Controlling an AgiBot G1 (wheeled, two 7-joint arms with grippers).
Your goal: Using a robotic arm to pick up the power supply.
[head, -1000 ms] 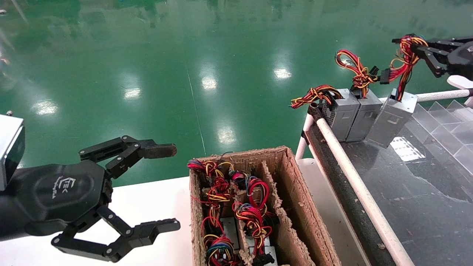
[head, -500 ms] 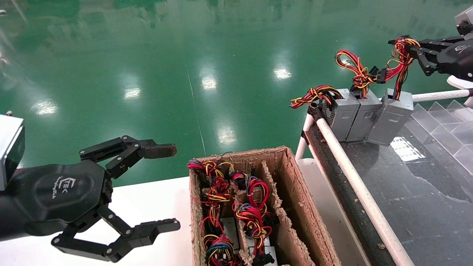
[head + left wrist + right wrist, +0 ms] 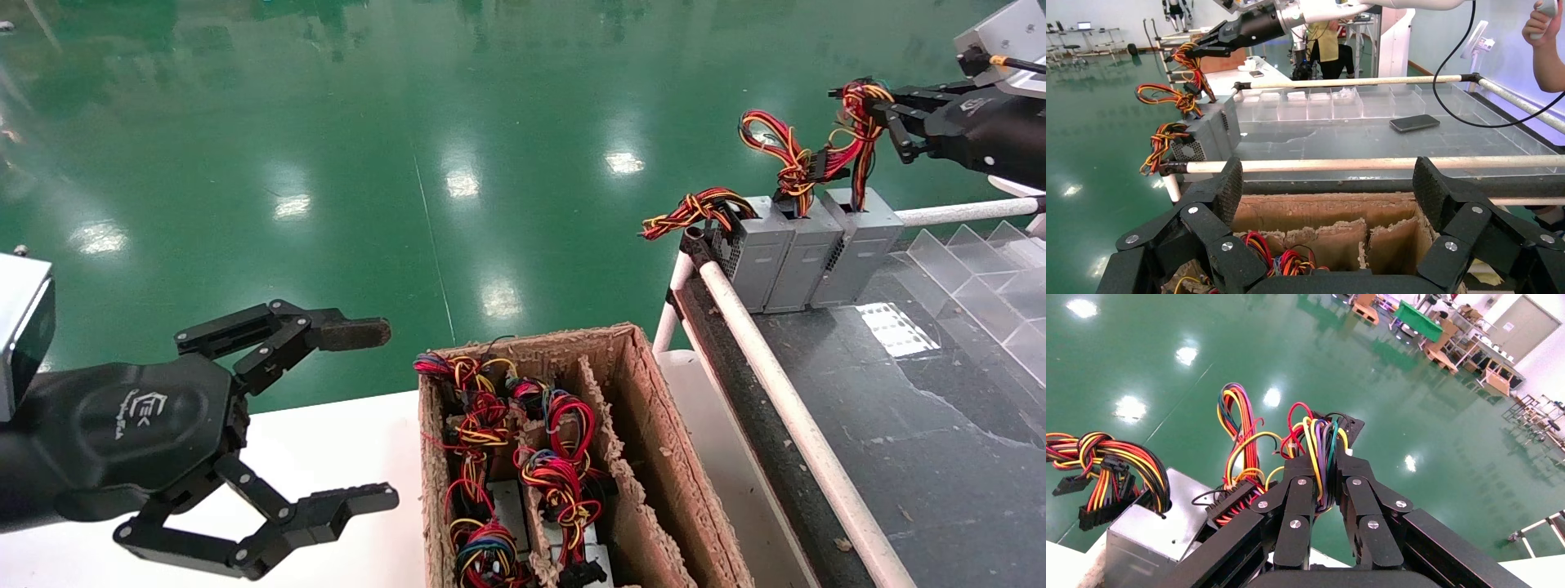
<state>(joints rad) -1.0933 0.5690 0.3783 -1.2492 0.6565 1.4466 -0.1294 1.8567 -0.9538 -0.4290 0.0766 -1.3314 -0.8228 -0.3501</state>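
Three grey power supplies stand side by side at the far end of the black belt. My right gripper is shut on the red, yellow and black wire bundle of the rightmost power supply, which stands upright against its neighbours. In the right wrist view the wires run between the closed fingers of the right gripper, with the grey box below. My left gripper hangs open and empty left of the carton; the left wrist view shows the left gripper wide apart.
A brown cardboard carton with ragged dividers holds more wired units. A white rail edges the black belt. Clear plastic dividers stand at the belt's right. A phone lies on the belt, and a person's hand shows beyond.
My right gripper has moved left and slightly down with the wire bundle. The power supply under it has swung from tilted to upright against the other two. The left arm is still.
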